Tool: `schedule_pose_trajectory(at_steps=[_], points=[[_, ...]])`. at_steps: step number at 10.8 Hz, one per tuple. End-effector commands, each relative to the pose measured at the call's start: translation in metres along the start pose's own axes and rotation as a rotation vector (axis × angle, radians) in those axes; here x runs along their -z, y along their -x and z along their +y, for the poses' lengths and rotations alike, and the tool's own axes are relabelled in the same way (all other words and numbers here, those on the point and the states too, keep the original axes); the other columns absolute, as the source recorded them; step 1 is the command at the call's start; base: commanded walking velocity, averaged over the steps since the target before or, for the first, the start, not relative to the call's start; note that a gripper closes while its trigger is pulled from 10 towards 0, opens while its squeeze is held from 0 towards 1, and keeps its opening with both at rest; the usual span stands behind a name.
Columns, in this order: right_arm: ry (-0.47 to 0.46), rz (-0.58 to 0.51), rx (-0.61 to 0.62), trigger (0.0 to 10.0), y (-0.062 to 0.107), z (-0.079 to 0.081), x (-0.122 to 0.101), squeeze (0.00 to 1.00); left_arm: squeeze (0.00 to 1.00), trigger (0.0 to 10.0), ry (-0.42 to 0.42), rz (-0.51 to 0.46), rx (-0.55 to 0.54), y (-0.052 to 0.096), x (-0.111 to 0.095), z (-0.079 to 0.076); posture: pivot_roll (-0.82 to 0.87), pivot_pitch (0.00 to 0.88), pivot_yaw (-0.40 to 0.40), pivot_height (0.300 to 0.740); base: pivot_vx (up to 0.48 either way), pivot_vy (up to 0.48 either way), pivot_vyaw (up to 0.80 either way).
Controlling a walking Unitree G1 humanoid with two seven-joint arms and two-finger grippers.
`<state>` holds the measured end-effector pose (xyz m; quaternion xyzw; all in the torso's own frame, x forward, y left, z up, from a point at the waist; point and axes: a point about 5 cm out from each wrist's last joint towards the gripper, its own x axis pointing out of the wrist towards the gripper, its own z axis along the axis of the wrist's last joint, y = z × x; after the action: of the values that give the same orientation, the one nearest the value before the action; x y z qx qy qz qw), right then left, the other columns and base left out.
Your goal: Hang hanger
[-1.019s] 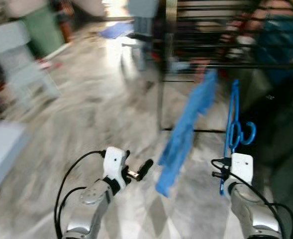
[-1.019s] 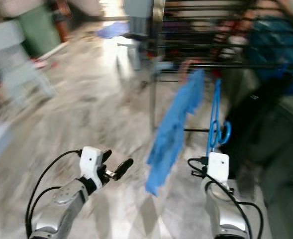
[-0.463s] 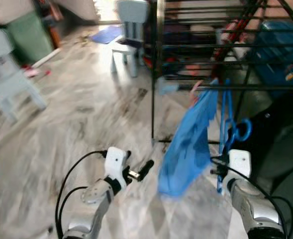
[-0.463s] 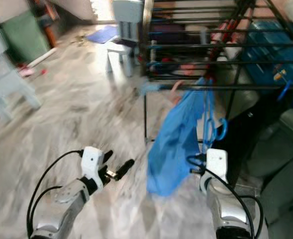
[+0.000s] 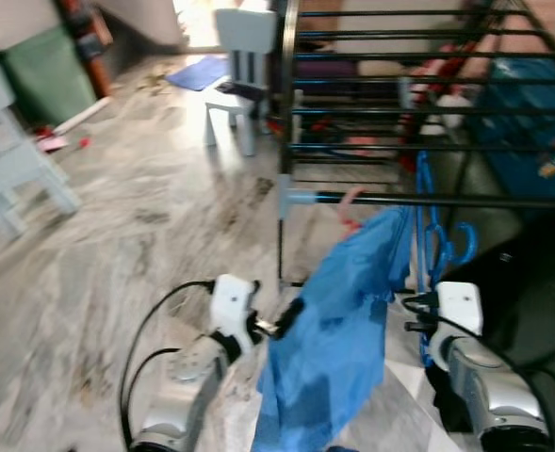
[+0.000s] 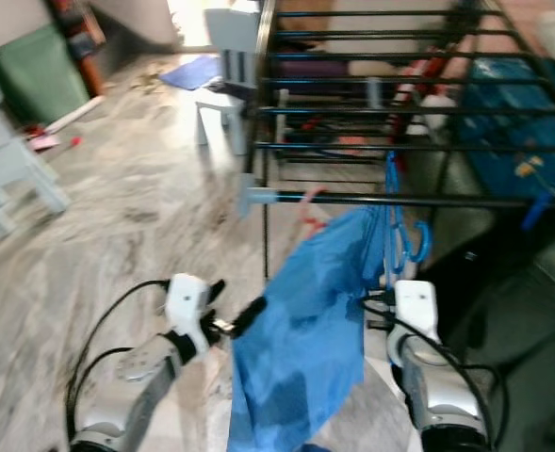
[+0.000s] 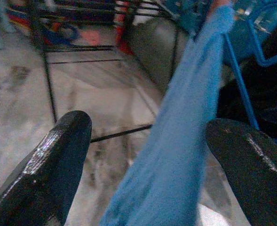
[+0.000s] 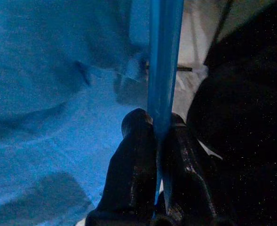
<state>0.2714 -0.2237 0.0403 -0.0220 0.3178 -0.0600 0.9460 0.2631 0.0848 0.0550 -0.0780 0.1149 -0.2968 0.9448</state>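
Right fingers (image 8: 152, 141) pinch blue hanger (image 5: 426, 235), upright.

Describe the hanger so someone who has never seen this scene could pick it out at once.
Find the black metal drying rack ahead on the robot's right. Just below its front rail is the blue plastic hanger, clamped in the right pincer, with a blue garment hanging beside it. Unlike the rack's black bars, it is thin and bright blue.
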Motion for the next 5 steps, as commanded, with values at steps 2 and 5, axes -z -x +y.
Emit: schedule_pose_trajectory(at_steps=[2, 5], points=[[0.032, -0.019, -0.018, 10.0, 0.002, 0.001, 0.0, 0.0, 0.0, 10.0, 0.001, 0.004, 0.003, 0.001, 0.002, -0.001, -0.11, 0.082, 0.023, 0.74, 0.0, 0.0, 0.0], [0.097, -0.1, 0.015, 10.0, 0.001, -0.006, -0.017, 0.0, 0.0, 10.0, -0.003, 0.016, 0.0, 0.0, 0.004, -0.001, -0.11, 0.076, 0.017, 0.74, 0.0, 0.0, 0.0]])
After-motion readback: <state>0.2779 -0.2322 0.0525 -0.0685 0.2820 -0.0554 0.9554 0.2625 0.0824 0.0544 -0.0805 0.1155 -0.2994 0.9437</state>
